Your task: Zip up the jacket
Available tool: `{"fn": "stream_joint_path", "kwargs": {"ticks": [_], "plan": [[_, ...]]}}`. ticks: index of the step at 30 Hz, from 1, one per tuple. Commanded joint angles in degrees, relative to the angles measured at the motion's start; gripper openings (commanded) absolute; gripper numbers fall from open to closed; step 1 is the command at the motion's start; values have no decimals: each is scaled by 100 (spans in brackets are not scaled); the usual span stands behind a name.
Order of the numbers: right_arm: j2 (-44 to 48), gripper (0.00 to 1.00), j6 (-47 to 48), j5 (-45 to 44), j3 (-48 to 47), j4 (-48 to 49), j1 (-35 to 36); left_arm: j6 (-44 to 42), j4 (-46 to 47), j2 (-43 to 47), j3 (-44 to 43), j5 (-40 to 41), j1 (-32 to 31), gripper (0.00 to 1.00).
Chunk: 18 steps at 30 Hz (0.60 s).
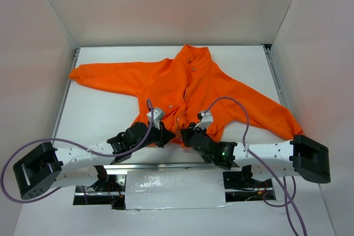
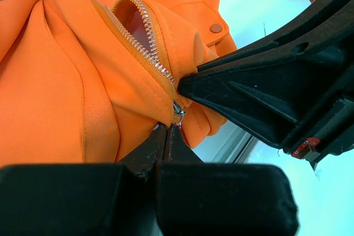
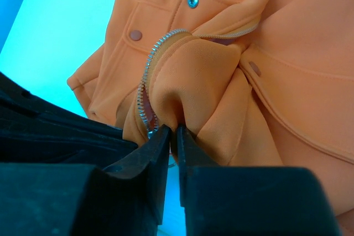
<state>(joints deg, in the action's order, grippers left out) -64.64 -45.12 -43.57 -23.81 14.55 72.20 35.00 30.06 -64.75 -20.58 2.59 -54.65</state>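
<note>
The bright orange jacket (image 1: 204, 89) lies spread on the white table, collar far, hem at the arms. Its pale centre zipper (image 2: 146, 42) is open above the hem, and the teeth curve apart. My left gripper (image 1: 167, 135) is at the hem's middle; in the left wrist view it (image 2: 167, 128) is shut right under the small metal zipper slider (image 2: 178, 109), seemingly on its pull. My right gripper (image 1: 185, 135) is close beside it; in the right wrist view it (image 3: 174, 130) is shut on a fold of hem fabric next to the zipper teeth (image 3: 145, 81).
White walls enclose the table on three sides. A metal rail (image 1: 160, 165) runs along the near edge, with a taped silver patch (image 1: 174, 189) below it. Purple cables (image 1: 232, 100) loop over both arms. The two grippers are almost touching.
</note>
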Motion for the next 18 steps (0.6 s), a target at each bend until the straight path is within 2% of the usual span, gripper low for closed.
{"fn": "stream_joint_path", "kwargs": {"ticks": [1,3,5,8,12,15,16,18], "plan": [[145,19,-75,279,78,462,-13,138,395,-81,-157,-206,-45,0],[197,24,-93,349,148,462,-22,200,404,-99,-157,-312,-54,0],[337,36,-111,428,201,418,-13,261,404,-108,-140,-303,-46,0],[540,41,-111,560,316,391,-22,340,342,-20,-122,-285,-46,0],[909,56,-102,884,447,330,-13,498,193,94,-157,-102,-46,0],[1067,70,-76,1096,483,277,-5,569,149,121,-210,-179,-19,0],[1103,86,-67,1236,492,233,-13,586,158,103,-245,-206,-19,0],[1190,88,-58,1386,500,198,-13,604,184,77,-271,-302,-10,0]]}}
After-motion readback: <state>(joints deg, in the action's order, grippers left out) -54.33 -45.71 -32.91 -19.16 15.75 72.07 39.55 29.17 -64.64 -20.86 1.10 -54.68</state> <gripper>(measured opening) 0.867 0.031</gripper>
